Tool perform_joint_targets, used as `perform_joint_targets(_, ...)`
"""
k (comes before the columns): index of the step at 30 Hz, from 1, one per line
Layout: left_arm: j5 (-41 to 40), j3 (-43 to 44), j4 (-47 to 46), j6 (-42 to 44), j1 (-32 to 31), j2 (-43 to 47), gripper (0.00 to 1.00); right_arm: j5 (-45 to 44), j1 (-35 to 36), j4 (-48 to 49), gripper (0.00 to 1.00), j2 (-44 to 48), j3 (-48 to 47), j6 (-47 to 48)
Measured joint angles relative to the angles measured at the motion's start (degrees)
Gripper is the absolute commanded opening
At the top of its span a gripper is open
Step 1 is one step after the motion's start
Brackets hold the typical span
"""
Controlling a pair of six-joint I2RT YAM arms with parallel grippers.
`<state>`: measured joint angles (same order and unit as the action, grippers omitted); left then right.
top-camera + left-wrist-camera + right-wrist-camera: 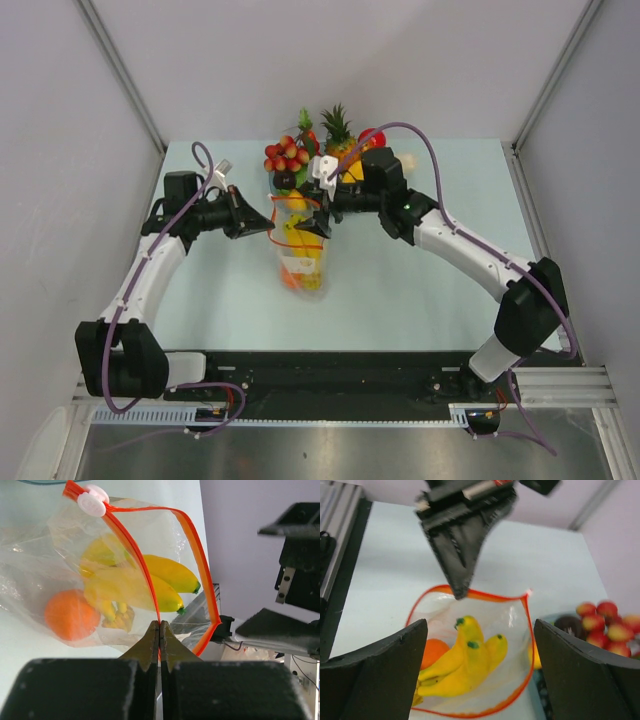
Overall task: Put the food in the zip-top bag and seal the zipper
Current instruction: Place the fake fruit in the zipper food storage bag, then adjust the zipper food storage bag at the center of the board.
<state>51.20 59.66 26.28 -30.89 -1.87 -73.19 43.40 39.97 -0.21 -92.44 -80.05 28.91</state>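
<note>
We judge that the filling step is in hand and nearly done. The banana bunch [130, 587] and the orange [70, 615] lie inside the zip-top bag [60, 545], which hangs open over the table [420, 290], just in front of the pineapple [338, 135] and the red berry cluster [287, 155].

We see no apple in the bag. A red round thing beside the pineapple in the top view may be the apple, but we cannot tell.

The left gripper [159, 625] has its jaws fully closed. They pinch the zipper [197, 555] at the near rim, and this holds the mouth up and open. The right gripper [480, 627] is over the mouth with its jaws spread wide. Between them there is nothing; they touch neither the bag nor the fruit.

The next move, as we see it, asks the right arm to take hold of the bag's rim at the mouth, opposite the left gripper, while the left grip keeps the mouth open. After that, the white slider [92, 502] at the far end of the zipper must be drawn along the strip. The bag is floppy, so the rim can fold in.
</note>
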Motion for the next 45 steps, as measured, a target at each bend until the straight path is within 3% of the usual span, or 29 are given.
perform_joint_targets(6,0.0,-0.1,0.0,0.0,0.0,0.1,0.00,-10.1,-2.9,-6.8,0.74,0.9,-0.6,-10.8)
perform_joint_targets(9,0.0,-0.1,0.0,0.0,0.0,0.1,0.00,-11.5,-4.1,-12.3,0.71,-0.7,-3.4,-14.6)
perform_joint_targets(14,0.0,-0.1,0.0,0.2,0.0,0.1,0.00,-11.6,-4.4,-19.6,0.53,-7.0,-10.6,-18.5)
perform_joint_targets(19,0.0,-0.1,0.0,1.0,-0.1,0.1,0.00,-11.0,-4.7,-27.1,0.00,-15.4,-19.2,-20.3)
perform_joint_targets(26,-1.8,1.5,5.2,4.3,-0.3,0.3,0.00,-6.3,-5.3,-34.5,0.00,-17.8,-23.6,-23.0)
perform_joint_targets(33,-5.0,16.7,19.4,11.3,-2.5,0.8,0.00,-1.0,-2.7,-38.2,0.00,-12.5,-28.3,-26.0)
perform_joint_targets(37,-6.6,18.7,23.8,13.9,-4.2,2.4,0.00,-0.2,-1.7,-39.6,0.00,-11.7,-31.3,-26.8)
perform_joint_targets(45,-10.1,15.9,25.5,15.4,-3.3,-7.1,0.00,-2.2,-4.7,-46.9,0.00,-28.3,-45.2,-26.4)
